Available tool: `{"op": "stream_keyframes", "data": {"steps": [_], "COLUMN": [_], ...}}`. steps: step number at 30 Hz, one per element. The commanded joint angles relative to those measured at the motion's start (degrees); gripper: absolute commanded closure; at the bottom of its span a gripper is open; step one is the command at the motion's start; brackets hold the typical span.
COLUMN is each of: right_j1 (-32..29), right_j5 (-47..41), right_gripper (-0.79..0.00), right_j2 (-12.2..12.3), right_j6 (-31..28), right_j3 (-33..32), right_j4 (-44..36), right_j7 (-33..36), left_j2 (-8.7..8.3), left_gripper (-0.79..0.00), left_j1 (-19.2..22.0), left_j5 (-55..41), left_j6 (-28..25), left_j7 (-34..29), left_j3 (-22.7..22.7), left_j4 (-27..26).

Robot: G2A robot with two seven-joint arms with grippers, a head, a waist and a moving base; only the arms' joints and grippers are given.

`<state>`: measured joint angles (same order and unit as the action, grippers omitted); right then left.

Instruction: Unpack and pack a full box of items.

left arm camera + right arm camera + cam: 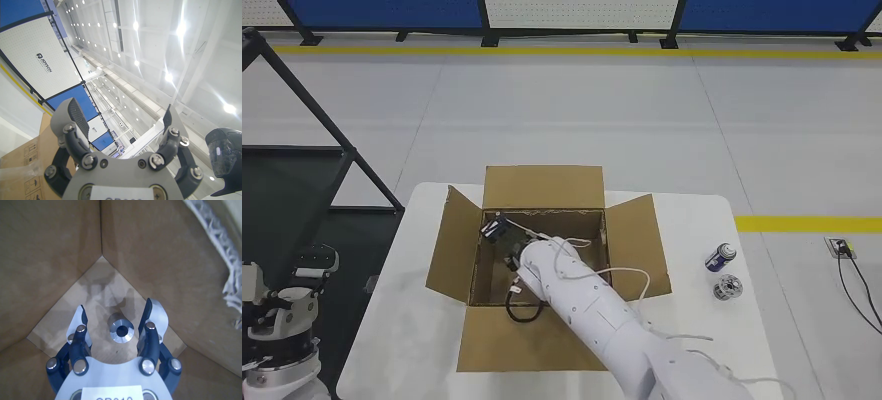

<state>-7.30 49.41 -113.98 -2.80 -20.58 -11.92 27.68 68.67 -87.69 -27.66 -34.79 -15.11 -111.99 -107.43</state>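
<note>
Silver hollow metal cylinder [122,330] stands on end on the floor of the brown cardboard box [56,256], near a corner, straight ahead between the spread fingers of the right gripper [115,304], its axis pointing toward the wrist.

1. Cardboard box [542,187]: brown, upright, open, all four flaps folded outward. It sits at the centre of the top view.

2. Metal cylinder [121,330]: silvery, on the box floor near an inside corner, its bored end turned up toward me. It lies between the spread fingers of my right gripper [115,304], touching neither.

3. Blue can [720,257]: outside the box, right of centre in the top view. I cannot tell its pose.

4. Silver round item [727,288]: just below the can in the frame, close beside it.
</note>
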Motion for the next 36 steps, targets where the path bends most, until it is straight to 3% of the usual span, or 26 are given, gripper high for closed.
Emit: {"op": "stream_keyframes", "data": {"steps": [1, 11, 20, 27, 36], "right_j1": [0.10, 0.22, -1.48, -4.46, -14.83], "right_j5": [0.03, 1.73, 4.42, 8.82, 18.96], "right_gripper": [-0.622, -0.785, -0.785, -0.785, -0.785], "right_j2": [-0.02, 1.01, 3.47, 7.55, 16.15], "right_j6": [0.18, -2.32, -1.14, 2.35, 5.17], "right_j3": [-0.30, -1.45, -2.98, -5.37, -13.70], "right_j4": [-0.47, -2.69, -8.95, -19.40, -44.67], "right_j7": [-0.14, -2.45, -4.33, -2.63, 4.39], "left_j2": [0.00, 0.00, 0.00, 0.00, 0.00], "left_gripper": [-0.785, -0.785, -0.785, -0.785, -0.785], "left_j1": [0.00, 0.00, 0.00, 0.00, 0.00], "left_j5": [0.00, 0.00, 0.00, 0.00, 0.00], "left_j6": [0.00, 0.00, 0.00, 0.00, 0.00], "left_j7": [0.00, 0.00, 0.00, 0.00, 0.00], "left_j3": [0.00, 0.00, 0.00, 0.00, 0.00], "left_j4": [0.00, 0.00, 0.00, 0.00, 0.00]}}
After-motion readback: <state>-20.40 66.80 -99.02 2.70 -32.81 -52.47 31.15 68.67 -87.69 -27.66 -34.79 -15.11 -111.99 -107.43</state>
